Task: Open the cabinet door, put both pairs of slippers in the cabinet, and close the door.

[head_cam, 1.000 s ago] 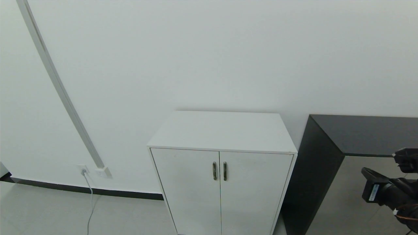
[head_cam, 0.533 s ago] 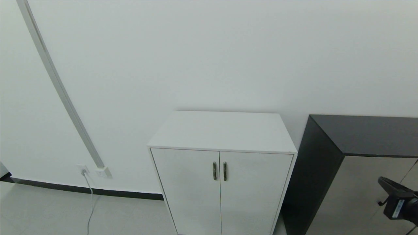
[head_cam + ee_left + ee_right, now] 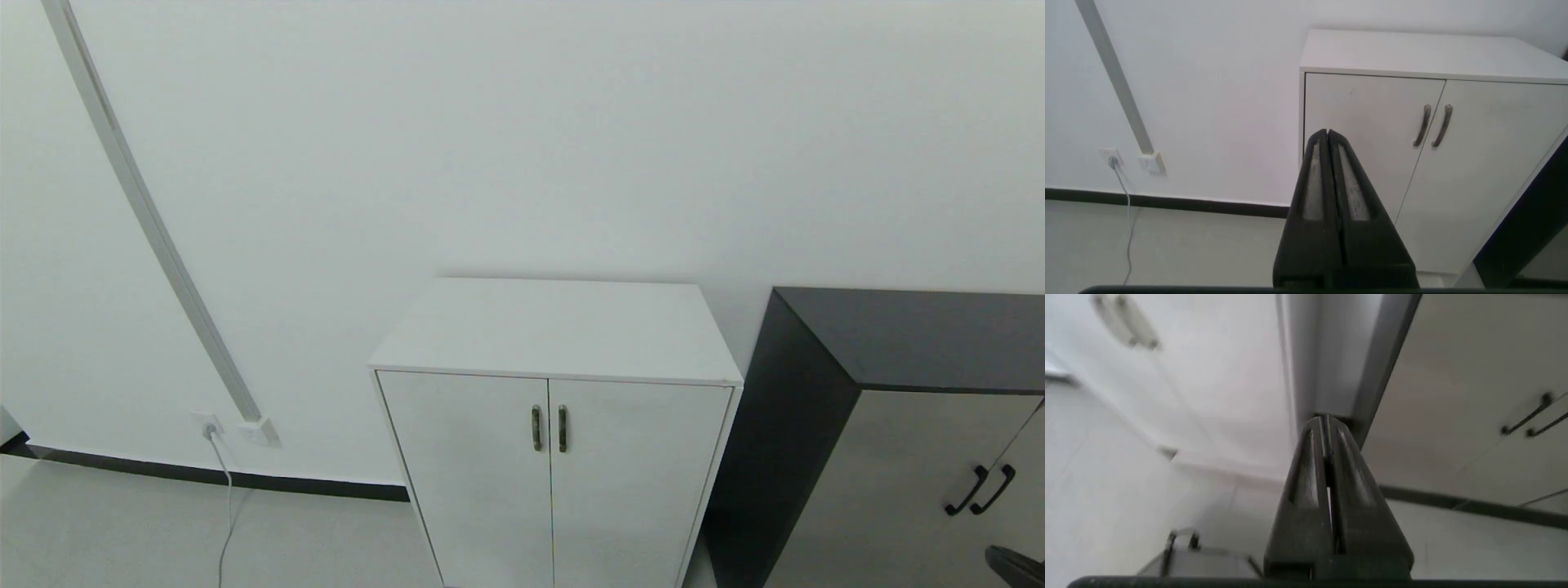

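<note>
The white cabinet (image 3: pixel 555 331) stands against the wall with both doors closed and its two handles (image 3: pixel 549 428) side by side at the middle seam. My left gripper (image 3: pixel 1328 135) is shut with nothing in it, held in front of the cabinet (image 3: pixel 1372 106), left of its handles (image 3: pixel 1433 125). My right gripper (image 3: pixel 1325 420) is shut and empty, low down by the gap between the white cabinet (image 3: pixel 1208 367) and the black cabinet (image 3: pixel 1470 392). A dark tip of the right arm (image 3: pixel 1012 562) pokes in at the bottom right corner of the head view.
A black cabinet (image 3: pixel 898 335) with grey doors and black handles (image 3: pixel 980 488) stands right beside the white one. A cable (image 3: pixel 224 506) hangs from a wall socket (image 3: pixel 208 425) to the left, below a slanted wall trunking (image 3: pixel 147 212). Grey floor lies in front.
My right arm has dropped down and to the right, almost out of the head view, uncovering the black cabinet's handles. The cabinet doors have stayed closed.
</note>
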{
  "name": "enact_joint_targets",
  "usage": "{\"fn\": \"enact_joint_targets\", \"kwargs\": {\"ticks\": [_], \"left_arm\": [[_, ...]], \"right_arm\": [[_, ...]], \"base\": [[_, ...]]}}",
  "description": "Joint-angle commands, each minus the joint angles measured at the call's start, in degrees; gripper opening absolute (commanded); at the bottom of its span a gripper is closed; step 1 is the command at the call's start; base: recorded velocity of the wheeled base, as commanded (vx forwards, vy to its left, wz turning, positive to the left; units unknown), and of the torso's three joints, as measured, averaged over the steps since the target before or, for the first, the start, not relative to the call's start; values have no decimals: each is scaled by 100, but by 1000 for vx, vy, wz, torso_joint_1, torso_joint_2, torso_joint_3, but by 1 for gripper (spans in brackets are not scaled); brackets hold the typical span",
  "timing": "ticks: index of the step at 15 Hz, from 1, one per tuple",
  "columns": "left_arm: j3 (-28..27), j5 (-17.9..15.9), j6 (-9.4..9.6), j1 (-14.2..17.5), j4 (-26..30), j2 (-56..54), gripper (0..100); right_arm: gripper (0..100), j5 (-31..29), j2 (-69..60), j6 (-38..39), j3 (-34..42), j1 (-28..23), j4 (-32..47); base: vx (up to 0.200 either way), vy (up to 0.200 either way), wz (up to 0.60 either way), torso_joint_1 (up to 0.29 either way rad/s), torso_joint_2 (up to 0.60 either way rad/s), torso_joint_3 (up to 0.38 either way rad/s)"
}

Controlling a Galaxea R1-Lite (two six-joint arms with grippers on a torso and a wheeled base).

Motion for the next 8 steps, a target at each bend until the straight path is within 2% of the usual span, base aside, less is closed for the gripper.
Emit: {"fn": "enact_joint_targets", "kwargs": {"ticks": [1, 5, 8], "left_arm": [[0, 2, -1, 1, -1, 7, 0], [0, 2, -1, 1, -1, 7, 0], [0, 2, -1, 1, -1, 7, 0]], "right_arm": [[0, 284, -1216, -106, 5, 19, 825], [0, 618, -2174, -352, -4, 19, 1959], [0, 635, -2517, -528, -21, 37, 2390]], "base": [[0, 0, 0, 0, 0, 0], [0, 0, 0, 0, 0, 0], [0, 0, 0, 0, 0, 0]]}}
